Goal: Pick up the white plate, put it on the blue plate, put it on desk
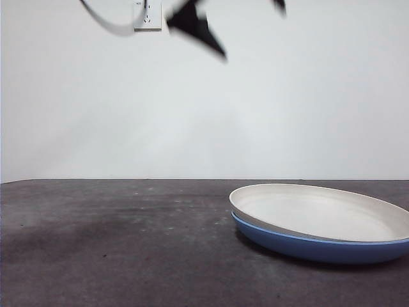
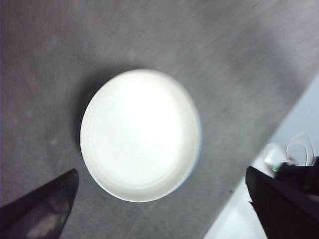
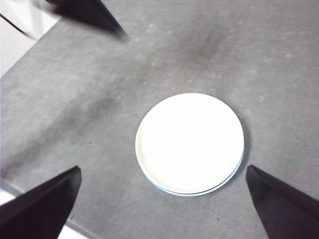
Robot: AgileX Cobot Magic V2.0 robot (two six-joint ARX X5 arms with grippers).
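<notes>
The white plate (image 1: 319,211) lies stacked on the blue plate (image 1: 319,248) on the desk (image 1: 128,243), at the right of the front view. It also shows from above in the left wrist view (image 2: 139,134) and the right wrist view (image 3: 190,142). There the blue plate shows only as a thin rim (image 3: 192,194). My left gripper (image 2: 161,171) and right gripper (image 3: 163,168) both hang high above the stack, open and empty. The left gripper's tip also shows in the right wrist view (image 3: 87,15). A blurred black gripper tip (image 1: 195,25) shows at the top of the front view.
A white wall with a socket (image 1: 147,16) stands behind the desk. The desk's edge runs close to the plates in the left wrist view (image 2: 259,164) and shows at a corner of the right wrist view (image 3: 30,40).
</notes>
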